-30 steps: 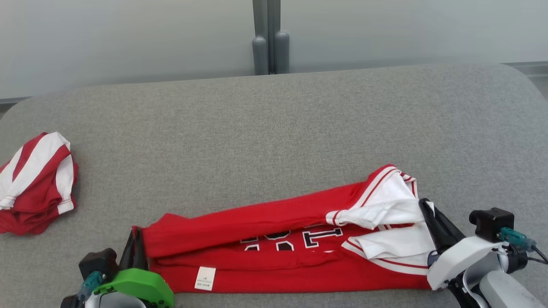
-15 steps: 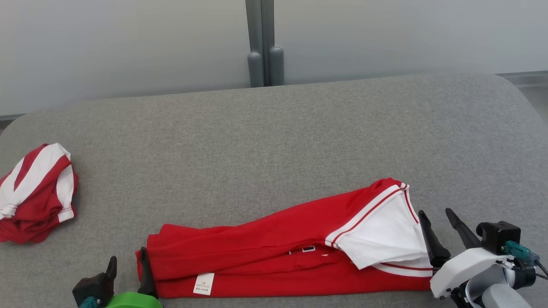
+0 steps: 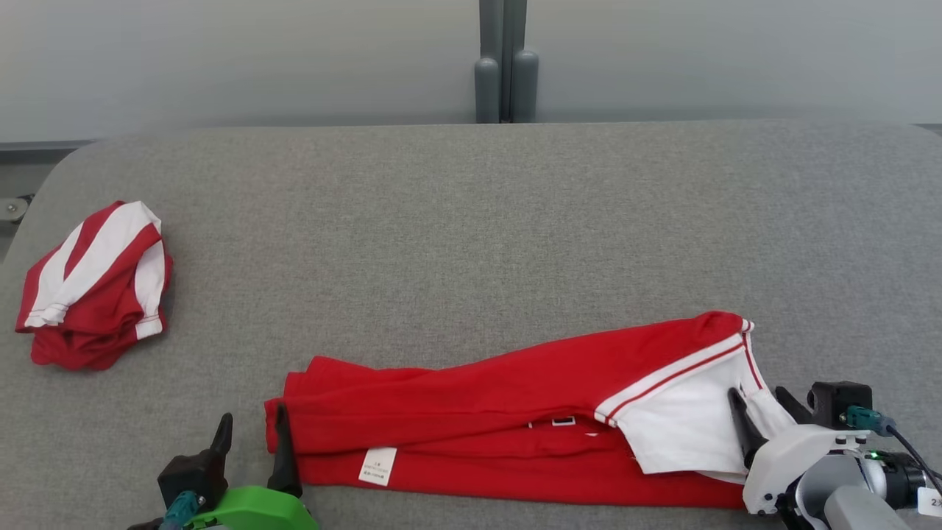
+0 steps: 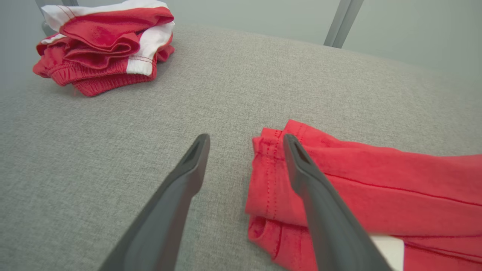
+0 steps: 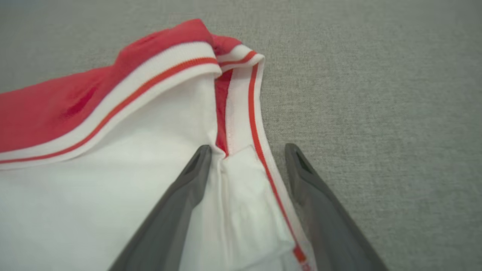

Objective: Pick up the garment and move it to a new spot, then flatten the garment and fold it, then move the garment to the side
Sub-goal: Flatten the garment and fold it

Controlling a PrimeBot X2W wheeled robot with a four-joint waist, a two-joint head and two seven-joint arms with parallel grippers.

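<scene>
Both claws wide, neither holding anything.

Garment (image 3: 486, 397): red, folded into a long band lying flat along the near edge of the tabletop (image 3: 471, 221), right of middle. White label (image 3: 377, 466) faces up near its left end. Its right end is white cloth with red-striped trim, slightly nearer the far edge than the rest.

Left claw (image 3: 253, 414): at the garment's left end. In my left wrist view the claw (image 4: 245, 137) straddles the stitched hem, with one finger over red cloth and the other over bare tabletop. Contact with the cloth: cannot tell.

Right claw (image 3: 756, 391): at the garment's right end. In my right wrist view the claw (image 5: 247, 146) has a fold of white sleeve and striped trim lying between the fingers, not pinched.

Second red-and-white pile (image 3: 92, 287), bunched, sits by the left edge, well apart from the garment.
</scene>
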